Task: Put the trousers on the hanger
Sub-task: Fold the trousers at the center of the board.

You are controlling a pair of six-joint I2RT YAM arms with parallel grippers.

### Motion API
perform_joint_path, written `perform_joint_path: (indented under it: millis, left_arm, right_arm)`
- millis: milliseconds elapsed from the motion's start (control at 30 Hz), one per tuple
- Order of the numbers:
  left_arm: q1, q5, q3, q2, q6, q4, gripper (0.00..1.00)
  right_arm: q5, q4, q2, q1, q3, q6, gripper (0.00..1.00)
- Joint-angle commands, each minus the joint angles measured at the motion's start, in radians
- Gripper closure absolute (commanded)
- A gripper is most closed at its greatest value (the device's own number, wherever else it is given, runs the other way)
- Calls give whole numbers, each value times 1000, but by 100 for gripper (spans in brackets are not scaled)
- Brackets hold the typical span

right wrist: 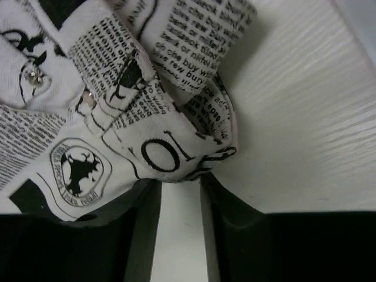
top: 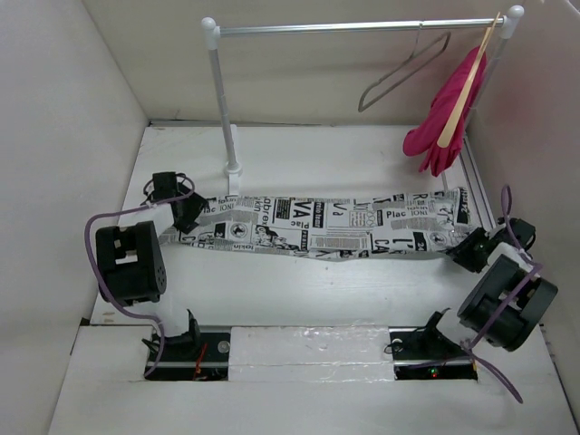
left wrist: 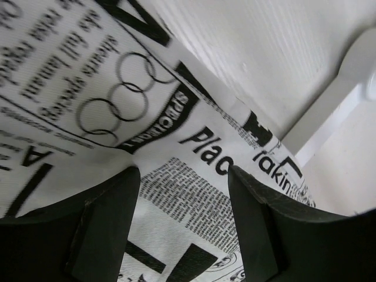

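Observation:
The trousers (top: 331, 227), white with black newspaper print, lie stretched across the table from left to right. My left gripper (top: 186, 213) is at their left end. In the left wrist view its fingers (left wrist: 106, 223) stand wide apart with flat cloth (left wrist: 176, 200) between them, so it is open. My right gripper (top: 471, 246) is at their right end. Its jaws are close together and still closing, with a bunched fold of the waistband (right wrist: 176, 158) just beyond the tips. The grey wire hanger (top: 403, 72) hangs on the rail (top: 353, 27), above and behind the trousers.
A pink garment (top: 449, 118) on a pale wooden hanger (top: 467, 86) hangs at the rail's right end. The rail's left post (top: 225, 118) stands just behind the trousers' left part. White walls close in the left, back and right sides.

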Motion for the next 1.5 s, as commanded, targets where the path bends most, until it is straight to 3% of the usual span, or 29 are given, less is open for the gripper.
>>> perform_joint_path:
  millis: [0, 100, 167, 267, 367, 467, 500, 600, 767, 867, 900, 1033, 1133, 1267, 1333, 1367, 1400, 1467]
  left_arm:
    - [97, -35, -83, -5, 39, -72, 40]
    - [153, -54, -124, -34, 36, -85, 40]
    - [162, -85, -135, -48, 33, -105, 40]
    - [162, -165, -141, -97, 30, -159, 40]
    - [162, -189, -192, -195, 30, -176, 41]
    - [162, -205, -210, -302, 32, -190, 41]
    - [162, -205, -207, -326, 32, -197, 41]
    - [127, -186, -178, -370, 16, -220, 41]
    - [50, -131, -117, -396, 13, -234, 40]
    - [-75, -114, -100, -415, 30, -194, 40]
    - [-118, -110, -104, -427, 29, -173, 40]
    - [-407, -131, -82, -446, -5, -93, 40]
    - [-554, -179, -9, -378, -19, -124, 39]
    - [-805, -294, 58, -262, -40, -139, 39]
    - [-852, -323, 64, -231, -59, -167, 39]
    - [-875, -356, 29, -203, -83, -161, 40]
    - [-875, -357, 29, -203, -83, -161, 40]
    - [-875, -367, -21, -189, -103, -151, 40]
  right_arm:
    - [-33, 140, 44, -34, -17, 15, 66]
    - [-41, 116, -6, -98, -48, -49, 92]
    - [-25, 46, -42, -135, -55, -114, 100]
    - [-28, -65, -149, -227, -83, -201, 100]
    - [-31, -157, -278, -243, -110, -247, 100]
    - [-48, -180, -324, -224, -120, -229, 68]
    - [-45, -195, -321, -224, -105, -231, 45]
    - [-25, -231, -284, -224, -26, -235, 28]
    - [-63, -168, -226, -276, 9, -174, 25]
    - [-74, -34, -196, -286, -12, -88, 21]
    - [-152, 19, -179, -286, -43, -68, 20]
    - [-231, 97, -10, -234, -34, -68, 17]
    - [-330, 189, 59, -223, -46, -67, 17]
    - [-344, 292, 159, -223, -74, -39, 17]
    - [-360, 359, 182, -223, -94, -21, 24]
    - [-414, 440, 196, -223, -122, 14, 50]
    - [-415, 441, 196, -223, -123, 15, 50]
    - [-445, 452, 162, -214, -135, 32, 82]
